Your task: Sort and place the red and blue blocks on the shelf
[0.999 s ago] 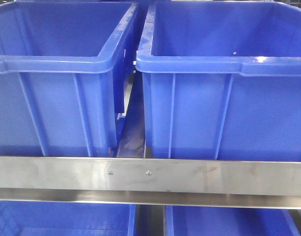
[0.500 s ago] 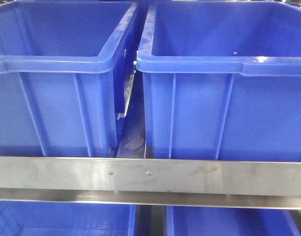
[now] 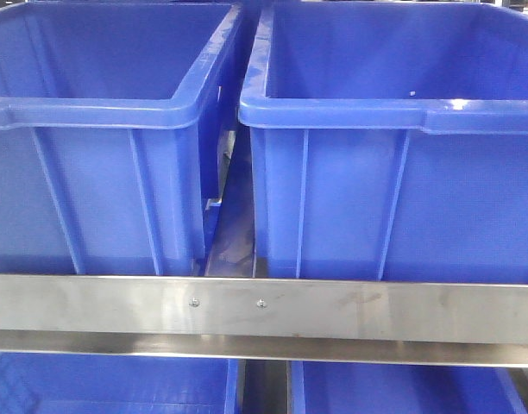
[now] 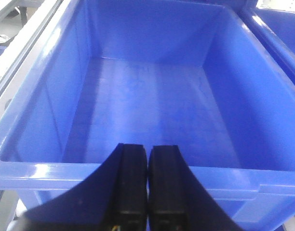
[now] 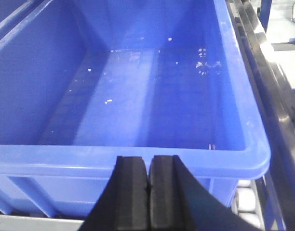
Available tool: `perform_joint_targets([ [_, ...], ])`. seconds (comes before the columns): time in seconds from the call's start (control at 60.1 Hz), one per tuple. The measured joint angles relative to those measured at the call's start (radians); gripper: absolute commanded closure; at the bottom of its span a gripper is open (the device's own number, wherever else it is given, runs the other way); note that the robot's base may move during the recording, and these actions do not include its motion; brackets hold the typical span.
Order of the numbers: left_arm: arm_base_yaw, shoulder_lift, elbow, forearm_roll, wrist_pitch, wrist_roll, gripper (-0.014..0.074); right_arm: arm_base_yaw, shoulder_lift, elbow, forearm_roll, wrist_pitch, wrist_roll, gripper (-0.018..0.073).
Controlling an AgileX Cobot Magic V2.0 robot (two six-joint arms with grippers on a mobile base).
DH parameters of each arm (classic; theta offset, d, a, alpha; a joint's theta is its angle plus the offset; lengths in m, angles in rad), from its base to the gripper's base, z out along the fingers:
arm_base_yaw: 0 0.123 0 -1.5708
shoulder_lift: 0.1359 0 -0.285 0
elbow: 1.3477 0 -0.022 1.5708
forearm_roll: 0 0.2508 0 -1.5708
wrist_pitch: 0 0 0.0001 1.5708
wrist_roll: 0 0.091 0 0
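Note:
No red or blue blocks show in any view. In the front view two large blue bins stand side by side on a shelf, the left bin (image 3: 100,112) and the right bin (image 3: 385,116). My left gripper (image 4: 147,154) is shut and empty, just over the near rim of an empty blue bin (image 4: 41,171). My right gripper (image 5: 148,163) is shut and empty, at the near rim of another blue bin (image 5: 51,156) that holds only small white specks. Neither gripper shows in the front view.
A steel shelf rail (image 3: 264,310) runs across below the bins, with two more blue bins (image 3: 109,384) on the level beneath. A narrow gap (image 3: 234,224) separates the upper bins. Steel shelf framing (image 5: 273,96) and white rollers (image 5: 246,204) lie right of the right bin.

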State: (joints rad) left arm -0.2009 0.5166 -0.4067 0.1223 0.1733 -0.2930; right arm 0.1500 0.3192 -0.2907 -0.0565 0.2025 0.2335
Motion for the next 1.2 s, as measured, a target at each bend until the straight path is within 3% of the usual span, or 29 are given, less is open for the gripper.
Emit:
perform_joint_targets([
  [0.416,0.0,0.0,0.0,0.0,0.0,0.0,0.0453,-0.022,-0.327,0.309,-0.008,-0.056,0.0,0.0491],
  [1.199,0.0,-0.002,0.0,-0.001,0.0,-0.002,0.0453,-0.026,-0.329,0.321,-0.018,-0.03,-0.002,0.0491],
])
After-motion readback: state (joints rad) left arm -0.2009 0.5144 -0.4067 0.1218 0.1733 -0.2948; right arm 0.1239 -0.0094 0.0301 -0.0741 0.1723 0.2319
